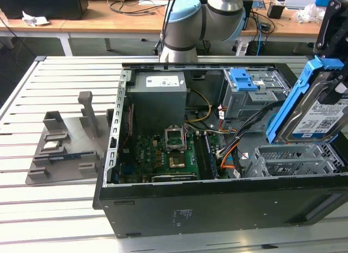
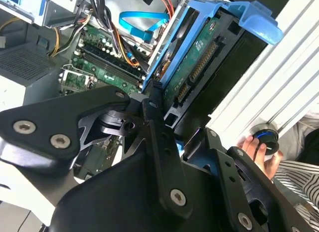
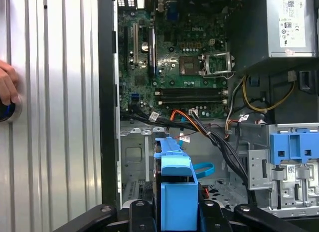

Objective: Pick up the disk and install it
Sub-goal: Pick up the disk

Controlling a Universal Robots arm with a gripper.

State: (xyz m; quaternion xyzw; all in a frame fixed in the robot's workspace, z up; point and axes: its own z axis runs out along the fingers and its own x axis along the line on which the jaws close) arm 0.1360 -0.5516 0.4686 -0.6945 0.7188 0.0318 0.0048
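Note:
The disk (image 1: pixel 318 114), a silver-grey drive with a blue-and-white label and blue side rails, hangs tilted on edge over the open computer case (image 1: pixel 217 204) at the exterior view's right. My gripper (image 1: pixel 336 57) is shut on its upper end. The second wrist view shows the disk (image 2: pixel 194 57) from its green circuit-board side, with the black fingers (image 2: pixel 153 110) clamped on it. In the first wrist view the blue rail of the disk (image 3: pixel 174 187) sits between my fingers (image 3: pixel 137 209), above the empty metal drive cage (image 3: pixel 132 157).
Inside the case are a grey power supply (image 1: pixel 157 95), a motherboard (image 1: pixel 163 149), loose cables (image 1: pixel 228 147) and a bare blue bracket (image 1: pixel 243 79). The drive cage (image 1: pixel 293 160) lies under the disk. A grey fixture (image 1: pixel 60 144) stands on the slatted table. A person's hand (image 2: pixel 251 147) rests beside the case.

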